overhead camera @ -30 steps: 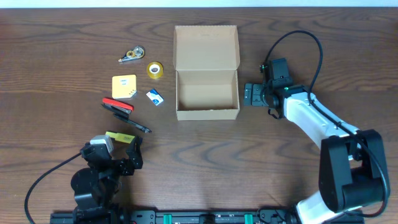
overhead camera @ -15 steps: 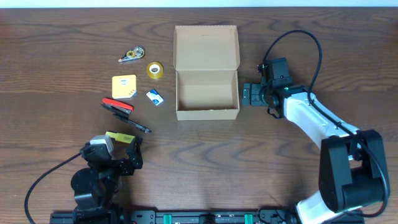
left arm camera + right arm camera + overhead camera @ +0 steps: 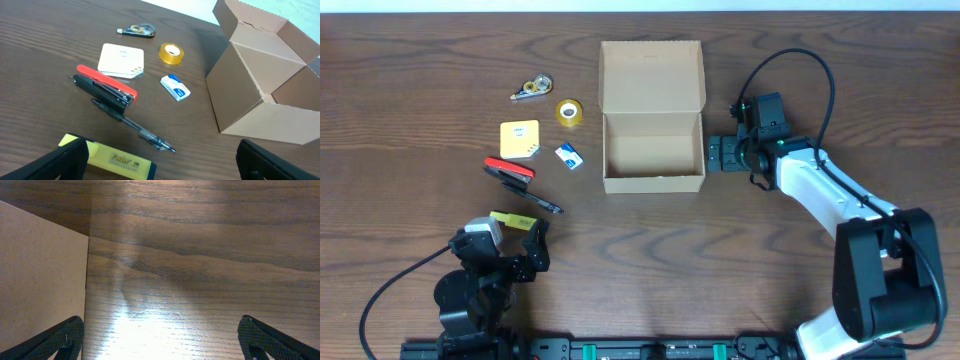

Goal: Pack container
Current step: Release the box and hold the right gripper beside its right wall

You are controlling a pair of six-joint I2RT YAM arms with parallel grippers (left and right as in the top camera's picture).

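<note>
The tan cardboard container [image 3: 653, 150] stands open at the table's middle, flap lid raised at the back; it also shows in the left wrist view [image 3: 260, 95] and its right wall in the right wrist view [image 3: 40, 280]. My right gripper [image 3: 720, 153] is open and empty, just right of that wall [image 3: 160, 340]. My left gripper [image 3: 515, 245] is open near the front left, over a yellow highlighter [image 3: 107, 159]. A pen [image 3: 135, 130], red stapler [image 3: 105, 90], sticky notes [image 3: 121, 60], eraser [image 3: 175, 87], tape roll [image 3: 171, 53] and correction tape [image 3: 136, 31] lie left of the container.
The stationery is spread over the table's left half [image 3: 535, 140]. Dark wood table [image 3: 770, 270] all round. The right arm's cable arcs above the table at right [image 3: 800, 70].
My right gripper has moved a little left, closer to the container's right wall. The left arm and the stationery have not moved.
</note>
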